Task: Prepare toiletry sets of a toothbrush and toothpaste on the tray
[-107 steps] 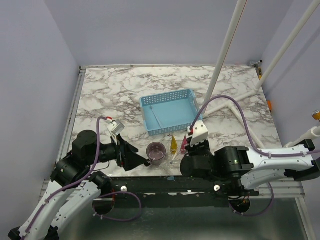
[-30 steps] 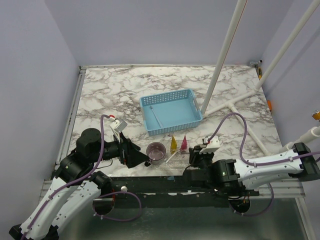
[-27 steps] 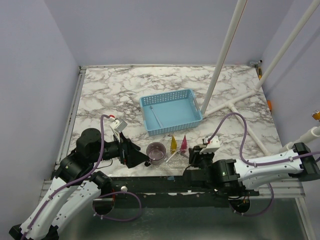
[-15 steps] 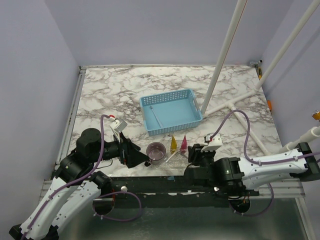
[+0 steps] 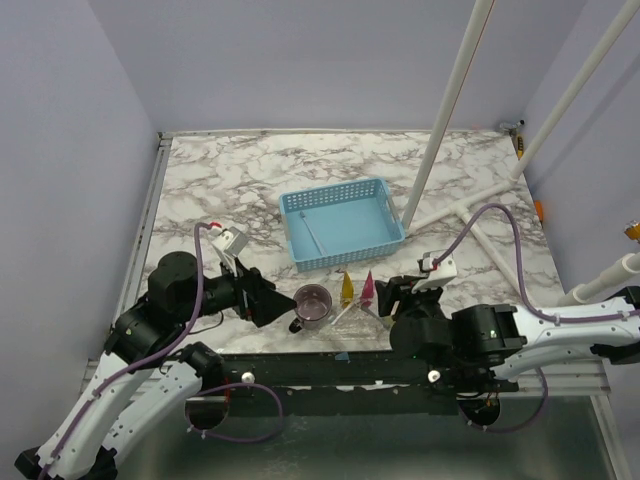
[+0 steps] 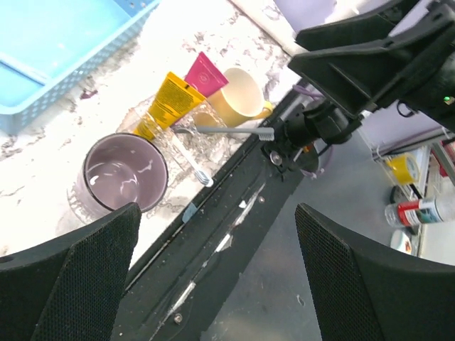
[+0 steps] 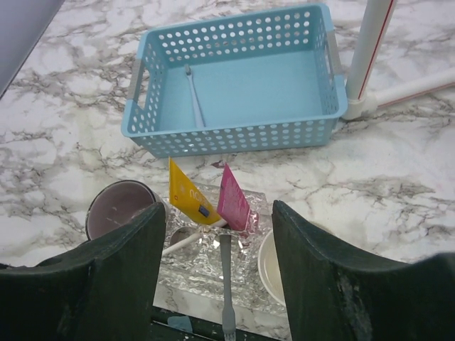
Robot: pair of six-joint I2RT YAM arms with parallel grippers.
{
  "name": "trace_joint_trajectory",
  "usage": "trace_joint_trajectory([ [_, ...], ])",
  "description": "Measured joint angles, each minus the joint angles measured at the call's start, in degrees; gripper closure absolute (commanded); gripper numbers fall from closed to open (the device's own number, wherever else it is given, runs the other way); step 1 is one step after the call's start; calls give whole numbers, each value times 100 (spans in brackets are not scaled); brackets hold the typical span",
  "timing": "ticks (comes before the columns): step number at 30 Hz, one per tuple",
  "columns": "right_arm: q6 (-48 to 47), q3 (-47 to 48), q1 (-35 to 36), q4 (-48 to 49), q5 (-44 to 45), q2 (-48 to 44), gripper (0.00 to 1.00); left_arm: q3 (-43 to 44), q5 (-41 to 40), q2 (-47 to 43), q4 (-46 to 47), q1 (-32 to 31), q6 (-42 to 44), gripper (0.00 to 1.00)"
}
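Observation:
A clear glass tray [image 7: 190, 275] sits at the table's near edge. On it a yellow tube [image 7: 188, 195] and a pink tube [image 7: 233, 200] lean side by side. A grey toothbrush [image 7: 225, 280] lies below the pink tube, its head past the tray's near edge. A whitish toothbrush [image 7: 181, 244] lies below the yellow tube. My right gripper [image 7: 219, 231] is open well above the tray's near side, holding nothing. My left gripper [image 6: 219, 213] is open and empty left of the tray [image 5: 352, 322], beside the purple mug [image 5: 312, 303].
A blue basket [image 5: 343, 222] behind the tray holds one more toothbrush [image 7: 193, 96]. A cream mug [image 7: 270, 268] stands right of the tray, touching it. White poles [image 5: 450, 100] slant over the table's right side, one foot by the basket's right corner.
My right gripper's jaws have spread wider and that arm has shifted a little to the right. The left arm has shifted slightly. Tubes and brushes lie as before.

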Motion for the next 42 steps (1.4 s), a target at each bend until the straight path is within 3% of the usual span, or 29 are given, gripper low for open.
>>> trace_joint_trajectory([
  [8, -1746, 306, -188, 826, -61, -138, 29, 393, -638, 343, -168, 9, 111, 10],
  [18, -3464, 450, -2166, 2046, -1480, 111, 27, 903, -1320, 953, -181, 22, 398, 10],
  [27, -3987, 802, -4476, 2465, -3206, 507, 25, 1521, -2116, 1519, -181, 267, 756, 10],
  [33, -4022, 920, -5971, 2553, -4140, 501, 24, 1661, -2277, 1871, -87, 870, 839, 10],
  [42, -3947, 922, -7086, 2566, -4732, 544, 22, 1674, -2562, 1928, 160, 1552, 837, 10],
])
